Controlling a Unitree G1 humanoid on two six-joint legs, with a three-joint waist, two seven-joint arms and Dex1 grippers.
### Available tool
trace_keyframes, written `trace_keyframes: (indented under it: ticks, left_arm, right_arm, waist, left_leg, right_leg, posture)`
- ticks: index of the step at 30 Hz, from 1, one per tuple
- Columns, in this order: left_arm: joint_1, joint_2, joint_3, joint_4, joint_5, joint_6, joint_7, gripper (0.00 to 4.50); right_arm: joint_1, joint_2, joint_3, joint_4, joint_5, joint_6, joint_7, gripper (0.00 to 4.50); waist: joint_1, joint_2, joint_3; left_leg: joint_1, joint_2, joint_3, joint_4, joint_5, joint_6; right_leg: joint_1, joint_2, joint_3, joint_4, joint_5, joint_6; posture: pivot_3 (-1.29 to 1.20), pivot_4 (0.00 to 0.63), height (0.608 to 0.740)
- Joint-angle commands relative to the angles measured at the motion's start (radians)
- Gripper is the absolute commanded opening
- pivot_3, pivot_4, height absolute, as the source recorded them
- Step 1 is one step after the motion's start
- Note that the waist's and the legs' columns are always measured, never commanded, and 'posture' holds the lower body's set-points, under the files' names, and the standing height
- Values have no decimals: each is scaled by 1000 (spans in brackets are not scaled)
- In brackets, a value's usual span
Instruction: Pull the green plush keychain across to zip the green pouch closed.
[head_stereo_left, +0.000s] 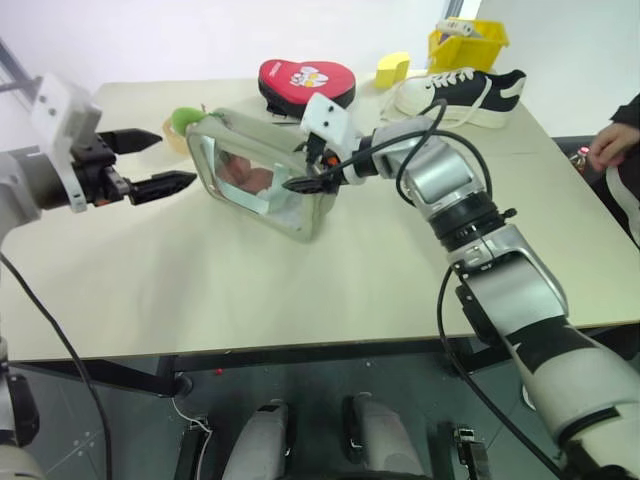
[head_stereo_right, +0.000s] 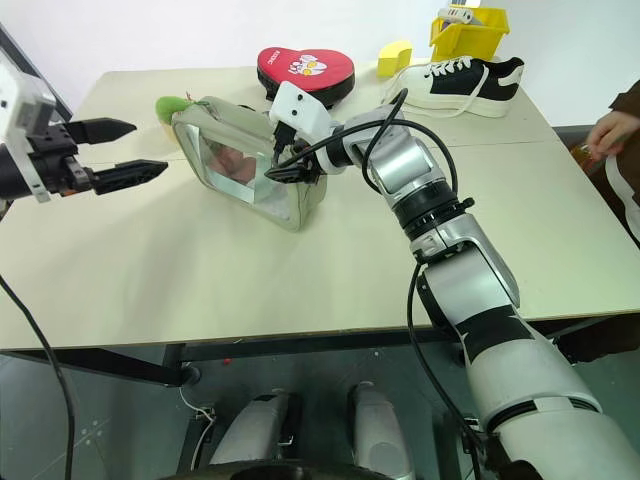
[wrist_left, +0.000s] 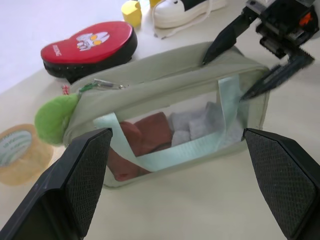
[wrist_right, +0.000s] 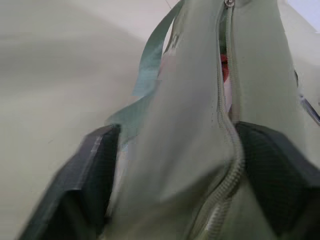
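On the table, right fingers (wrist_right: 90, 185) straddle the sage green pouch (head_stereo_left: 262, 172); left fingers (head_stereo_left: 150, 160) wide.

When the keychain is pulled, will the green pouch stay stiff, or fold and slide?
The green pouch is probably soft: its fabric bends between the right gripper. It looks light and may slide on the smooth table unless held.

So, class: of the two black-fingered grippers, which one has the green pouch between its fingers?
The right gripper: its fingers straddle the green pouch at its end. The left gripper hangs open beside the pouch, apart from it.
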Motion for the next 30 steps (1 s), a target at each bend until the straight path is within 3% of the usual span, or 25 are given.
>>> trace_keyframes:
  ticks: [1, 4, 5, 12, 19, 22, 27, 30]
  left_arm:
    - [-16, 7, 29, -39, -21, 6, 26, 4500]
    - [-29, 4, 13, -29, -22, 4, 34, 4500]
    - [-34, 3, 8, -24, -23, 3, 33, 4500]
    - [-60, -5, -19, 12, -18, -16, 25, 4500]
    - [-133, -42, -87, 50, -3, -43, 13, 4500]
    - [-142, -41, -95, 58, -1, -46, 7, 4500]
    - [-120, -34, -81, 39, -8, -35, 8, 4500]
    - [-112, -35, -79, 31, -10, -31, 13, 4500]
  right_arm:
    - [-44, -5, -9, 18, -52, -118, 28, 1604]
    - [-47, -59, -18, 15, -87, -215, 81, 138]
    - [-46, -87, -26, 11, -91, -237, 111, 37]
    - [-32, -308, -75, 109, -96, -473, 306, 37]
    - [2, -324, -70, 309, -169, -651, 306, 37]
    - [-22, -327, -83, 337, -183, -636, 302, 1181]
    - [-84, -338, -119, 273, -179, -513, 319, 3616]
    - [-110, -306, -139, 176, -154, -398, 333, 3616]
  waist:
    - [0, 0, 0]
    - [6, 0, 0]
    - [8, 0, 0]
    - [8, 0, 0]
    - [-1, 0, 0]
    - [-1, 0, 0]
    - [2, 1, 1]
    - [1, 1, 1]
  left_leg:
    - [0, 0, 0, 0, 0, 0]
    - [0, 0, 0, 0, 0, 0]
    - [0, 0, 0, 0, 0, 0]
    - [0, -1, 0, 0, 0, 0]
    - [1, 0, 0, 0, 1, -1]
    - [1, 0, 1, 0, 2, -3]
    - [1, 0, 1, 0, 2, -3]
    - [1, 0, 1, 0, 2, -4]
  right_leg:
    - [0, 0, 0, 0, 0, 0]
    - [0, 0, 0, 0, 0, 0]
    - [0, 0, 0, 0, 0, 0]
    - [1, 0, 0, -2, 0, 0]
    - [2, 0, 0, -1, 0, 0]
    - [2, 0, 0, -1, 0, 0]
    - [2, 0, 0, -1, 0, 0]
    - [1, 0, 0, -1, 0, 0]
  posture:
    - [0, 150, 740]
    - [0, 150, 740]
    - [0, 150, 740]
    - [0, 150, 740]
    - [0, 150, 740]
    - [0, 150, 740]
    - [0, 150, 740]
    - [0, 150, 740]
